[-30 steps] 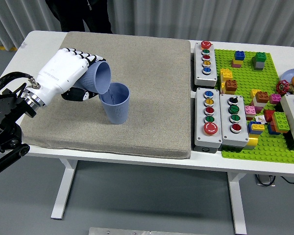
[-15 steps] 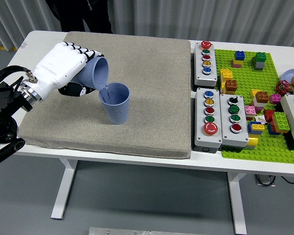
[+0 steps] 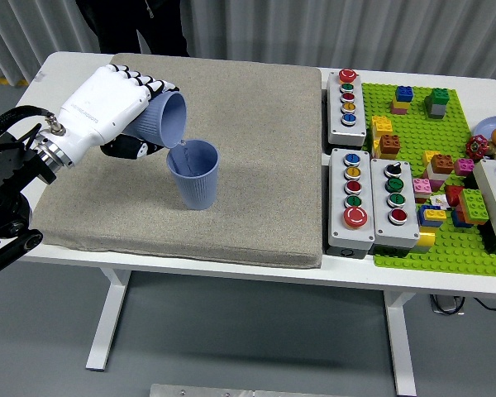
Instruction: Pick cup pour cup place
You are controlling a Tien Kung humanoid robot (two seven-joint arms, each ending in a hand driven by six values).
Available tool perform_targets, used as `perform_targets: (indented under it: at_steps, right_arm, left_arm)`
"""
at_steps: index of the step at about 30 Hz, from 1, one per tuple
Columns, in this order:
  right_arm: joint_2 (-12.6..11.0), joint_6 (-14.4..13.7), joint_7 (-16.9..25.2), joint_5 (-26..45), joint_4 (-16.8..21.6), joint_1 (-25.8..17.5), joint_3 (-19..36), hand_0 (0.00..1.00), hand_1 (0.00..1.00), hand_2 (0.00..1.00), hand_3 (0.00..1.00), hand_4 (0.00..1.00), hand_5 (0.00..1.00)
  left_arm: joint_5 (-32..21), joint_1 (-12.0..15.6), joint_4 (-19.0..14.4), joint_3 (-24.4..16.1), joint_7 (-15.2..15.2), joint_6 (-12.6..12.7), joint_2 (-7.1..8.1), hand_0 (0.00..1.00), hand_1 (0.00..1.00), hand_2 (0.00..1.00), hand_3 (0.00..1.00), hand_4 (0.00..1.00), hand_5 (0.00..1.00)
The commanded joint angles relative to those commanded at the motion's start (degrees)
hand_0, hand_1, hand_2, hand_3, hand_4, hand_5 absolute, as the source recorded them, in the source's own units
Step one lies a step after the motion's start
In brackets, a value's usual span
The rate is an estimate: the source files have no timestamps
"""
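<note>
I am gripping a ribbed blue plastic cup (image 3: pixel 164 121) in my left robot hand (image 3: pixel 107 112), tipping its mouth over the rim of a second, upright blue ribbed cup (image 3: pixel 195 174) standing on the grey foam mat (image 3: pixel 256 149). Bare mat is lying open toward the grey button boxes (image 3: pixel 351 198) on the white table (image 3: pixel 66 62).

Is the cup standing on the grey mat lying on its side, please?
No, the standing cup sits upright on the mat, mouth upward.
</note>
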Motion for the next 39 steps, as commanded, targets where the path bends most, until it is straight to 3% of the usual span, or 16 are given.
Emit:
perform_targets:
  at_steps: [26,32,36,39]
  right_arm:
    - [0.11,-0.16,-0.11,-0.33,0.0,-0.44,0.04,0.706,0.633,0.583,0.568,0.002,0.059]
    - [0.2,-0.06,-0.19,-0.96,0.0,-0.78,0.29,0.706,0.633,0.583,0.568,0.002,0.059]
    - [0.31,0.02,-0.28,-1.42,0.0,-1.05,0.51,0.706,0.633,0.583,0.569,0.002,0.06]
    - [0.3,0.1,-0.24,-1.53,0.0,-1.09,0.55,0.706,0.633,0.583,0.569,0.002,0.06]
  left_arm:
    - [-1.62,0.66,-0.37,-0.16,0.23,1.17,0.0,0.507,0.551,0.648,0.557,0.751,0.218]
    - [-14.83,3.65,3.1,-4.39,-2.28,5.17,-2.44,0.506,0.55,0.648,0.557,0.754,0.223]
    - [-24.6,5.59,6.2,-7.81,-5.76,8.67,-5.44,0.506,0.549,0.644,0.556,0.751,0.221]
    - [-31.68,6.97,9.06,-10.93,-9.93,11.34,-8.8,0.506,0.549,0.644,0.556,0.751,0.221]
